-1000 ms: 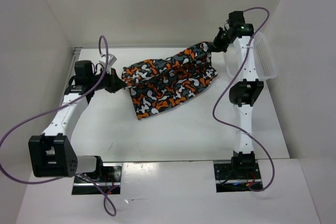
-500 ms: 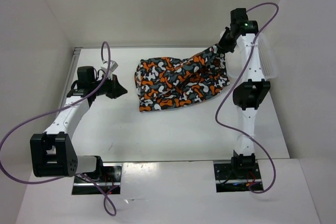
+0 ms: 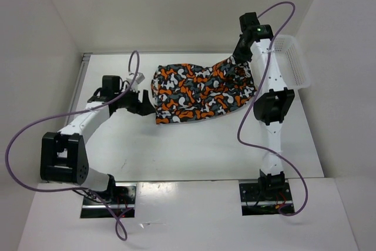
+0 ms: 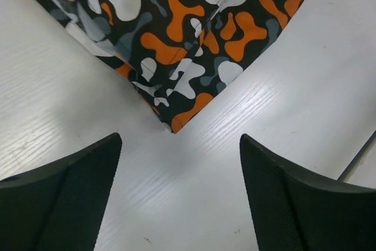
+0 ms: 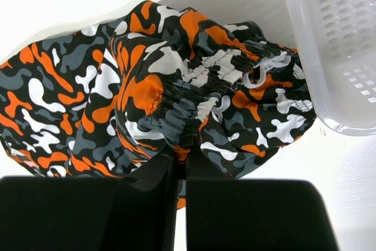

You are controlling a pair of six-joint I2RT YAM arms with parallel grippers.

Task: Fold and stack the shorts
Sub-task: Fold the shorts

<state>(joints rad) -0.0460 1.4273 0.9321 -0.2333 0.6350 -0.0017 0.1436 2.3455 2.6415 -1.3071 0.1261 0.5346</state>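
A corner of the shorts lies just ahead of the left gripper, gaping and empty; the right gripper is clamped on their waistband.

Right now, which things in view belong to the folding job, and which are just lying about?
Belongs to the job:
- soft fabric shorts with an orange, white, grey and black camouflage print
- right gripper, shut on the shorts' elastic waistband
- left gripper, open, empty, just short of the shorts' corner

Just lying about:
- white plastic mesh basket, beside the shorts
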